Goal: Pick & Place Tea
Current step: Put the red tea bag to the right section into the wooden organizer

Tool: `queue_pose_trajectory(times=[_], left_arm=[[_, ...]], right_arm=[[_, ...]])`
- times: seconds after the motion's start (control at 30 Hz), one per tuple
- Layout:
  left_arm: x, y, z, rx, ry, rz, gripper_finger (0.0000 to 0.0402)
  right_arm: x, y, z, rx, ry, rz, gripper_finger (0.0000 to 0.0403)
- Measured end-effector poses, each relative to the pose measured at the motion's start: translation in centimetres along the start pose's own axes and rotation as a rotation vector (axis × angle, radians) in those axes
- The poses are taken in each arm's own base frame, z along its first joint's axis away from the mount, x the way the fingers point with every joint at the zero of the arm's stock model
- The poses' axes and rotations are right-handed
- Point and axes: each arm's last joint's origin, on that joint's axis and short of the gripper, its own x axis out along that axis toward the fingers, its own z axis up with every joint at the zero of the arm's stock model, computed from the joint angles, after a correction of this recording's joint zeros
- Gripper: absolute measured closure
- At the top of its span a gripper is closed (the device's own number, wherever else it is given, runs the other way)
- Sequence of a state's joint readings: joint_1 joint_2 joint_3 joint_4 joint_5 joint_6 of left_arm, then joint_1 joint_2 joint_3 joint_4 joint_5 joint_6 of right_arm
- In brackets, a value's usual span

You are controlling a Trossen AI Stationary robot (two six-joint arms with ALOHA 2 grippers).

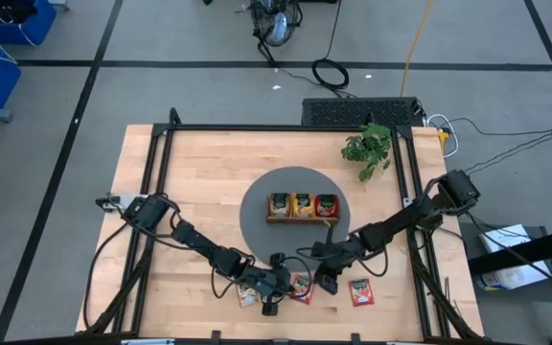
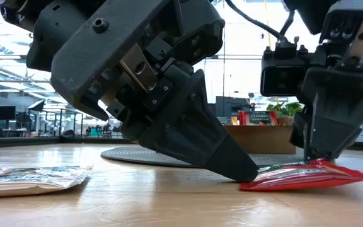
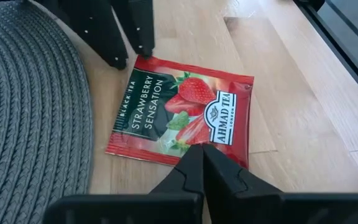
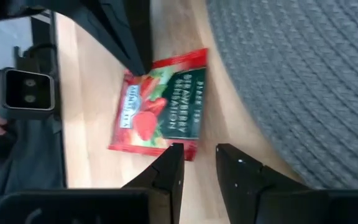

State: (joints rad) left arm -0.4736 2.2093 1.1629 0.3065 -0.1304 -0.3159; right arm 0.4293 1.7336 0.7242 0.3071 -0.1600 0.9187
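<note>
Tabletop: red sachet (image 1: 300, 287) between both grippers' tips.

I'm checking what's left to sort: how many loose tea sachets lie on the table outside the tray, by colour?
Red sachets: 2
Green-and-tan sachets: 1
Total: 3

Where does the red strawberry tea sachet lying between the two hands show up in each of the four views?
High view: strawberry sachet at the near table edge, between both hands, below the grey round mat.
Low view: sachet lower right, flat on the wood.
Left wrist view: sachet centre, label readable.
Right wrist view: sachet centre, turned sideways.
Shared landmark: the grey mat, beside the sachet in every view.
</note>
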Motion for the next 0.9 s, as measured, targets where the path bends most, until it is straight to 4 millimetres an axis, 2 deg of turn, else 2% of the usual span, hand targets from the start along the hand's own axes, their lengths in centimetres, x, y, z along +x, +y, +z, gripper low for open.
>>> queue_pose_trajectory(times=[0.43,0.9], left_arm=[[0.0,0.0,0.0,0.007,-0.002,0.0,0.039],[0.0,0.1,0.0,0.018,-0.003,0.0,0.0397]], right_arm=[[0.9,0.1,0.1,-0.001,-0.015,0.059,0.0321],[1.0,0.3,-0.2,-0.011,0.024,0.094,0.0321]])
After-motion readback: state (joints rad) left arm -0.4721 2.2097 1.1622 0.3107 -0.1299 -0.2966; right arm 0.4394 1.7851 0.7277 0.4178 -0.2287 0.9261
